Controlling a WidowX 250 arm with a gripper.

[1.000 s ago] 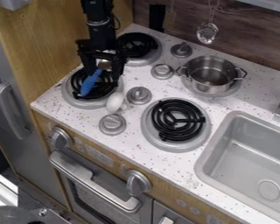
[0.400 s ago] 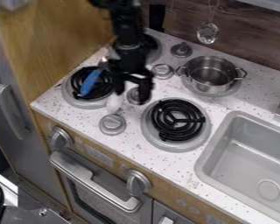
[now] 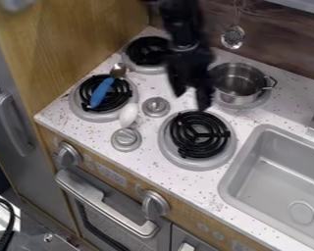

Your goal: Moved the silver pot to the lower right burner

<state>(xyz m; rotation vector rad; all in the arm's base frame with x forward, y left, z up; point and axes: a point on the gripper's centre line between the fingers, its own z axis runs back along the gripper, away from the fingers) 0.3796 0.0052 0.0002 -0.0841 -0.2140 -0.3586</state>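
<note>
The silver pot (image 3: 239, 84) stands upright on the upper right burner, its right handle in sight and its left handle hidden behind the arm. Black coils top the lower right burner (image 3: 199, 134), with nothing on them. My gripper (image 3: 192, 97) hangs just left of the pot and above the far edge of that lower burner. Its two fingers point down with a gap between them, open and holding nothing.
A blue-handled spoon (image 3: 102, 91) lies across the lower left burner (image 3: 86, 114). Beside it is a white egg-like object (image 3: 129, 115). Knobs (image 3: 156, 107) rise between the burners. The sink (image 3: 277, 171) is at the right, and a wooden wall (image 3: 61, 44) at the left.
The gripper has moved right from over the lower left burner, past the middle knobs, to the pot's left side. Pot, spoon and egg-like object have stayed put.
</note>
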